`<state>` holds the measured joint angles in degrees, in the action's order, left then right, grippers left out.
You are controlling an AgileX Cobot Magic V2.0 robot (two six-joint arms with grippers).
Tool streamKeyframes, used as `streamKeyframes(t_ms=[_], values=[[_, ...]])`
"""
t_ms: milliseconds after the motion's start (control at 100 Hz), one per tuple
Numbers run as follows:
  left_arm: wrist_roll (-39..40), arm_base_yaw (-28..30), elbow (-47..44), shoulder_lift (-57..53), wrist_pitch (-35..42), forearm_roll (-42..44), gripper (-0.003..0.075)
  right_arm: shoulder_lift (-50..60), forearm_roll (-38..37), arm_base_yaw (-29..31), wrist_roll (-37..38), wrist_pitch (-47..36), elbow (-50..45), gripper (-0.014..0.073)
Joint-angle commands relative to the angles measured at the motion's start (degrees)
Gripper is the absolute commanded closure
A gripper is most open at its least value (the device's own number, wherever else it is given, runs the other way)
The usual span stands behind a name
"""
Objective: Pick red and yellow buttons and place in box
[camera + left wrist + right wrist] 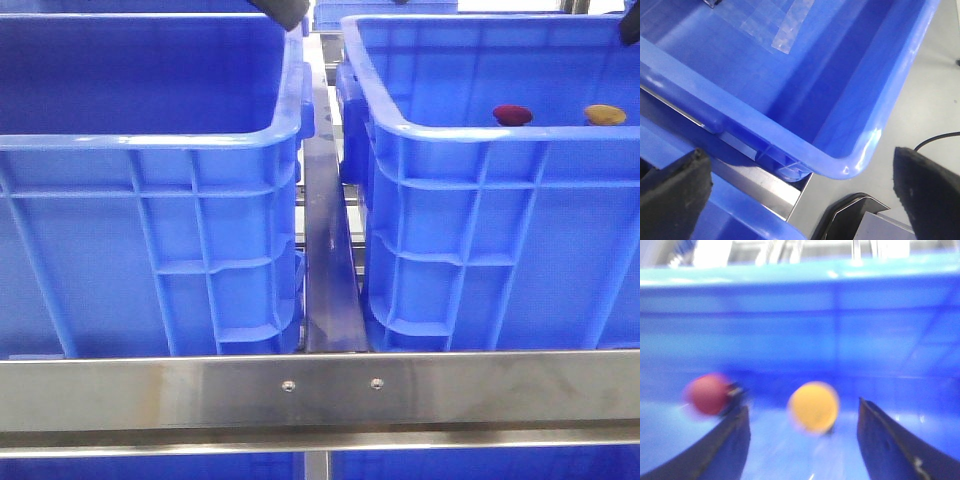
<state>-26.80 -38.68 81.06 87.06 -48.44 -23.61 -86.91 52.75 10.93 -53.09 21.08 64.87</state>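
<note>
Two alike blue boxes stand side by side. The dark red button [512, 114] and the yellow button [605, 114] lie apart on the floor of the right box [470, 215]. My right gripper [801, 406] is open inside that box. In its blurred wrist view the yellow button [813, 406] sits just ahead of the gap between the fingers, untouched, and the red button [707, 393] lies beyond one fingertip. Only a dark tip of the right gripper [630, 25] shows in the front view. My left gripper [283, 10] hovers open over the gap between the boxes, holding nothing.
A steel rail [320, 395] crosses the front below both boxes, and a narrow metal channel [328, 260] runs between them. In the left wrist view a blue crate's corner [850, 162], a metal bar [765, 187] and grey floor [930, 90] show.
</note>
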Motion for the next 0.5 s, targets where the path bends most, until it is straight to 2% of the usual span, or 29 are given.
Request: streamKeyframes(t_ms=[0, 100, 210, 330, 490], values=[[0.08, -0.5, 1.59, -1.85, 3.06, -1.93, 0.0029, 7.19, 0.86, 0.35, -0.56, -0.92, -1.55, 0.0283], [0.08, -0.5, 1.59, -1.85, 3.06, -1.93, 0.0034, 12.67, 0.86, 0.35, -0.56, -0.85, -6.08, 0.0472], [0.08, -0.5, 1.59, -1.85, 3.06, -1.93, 0.0092, 18.78, 0.97, 0.35, -0.56, -0.21, -10.93, 0.0671], [0.08, -0.5, 1.59, -1.85, 3.42, -1.93, 0.0194, 26.51, 1.1, 0.35, -0.56, 0.61, -16.25, 0.0661], [0.08, -0.5, 1.59, -1.85, 5.4, -1.93, 0.0377, 36.83, 1.15, 0.35, -0.56, 0.66, -23.23, 0.0661]])
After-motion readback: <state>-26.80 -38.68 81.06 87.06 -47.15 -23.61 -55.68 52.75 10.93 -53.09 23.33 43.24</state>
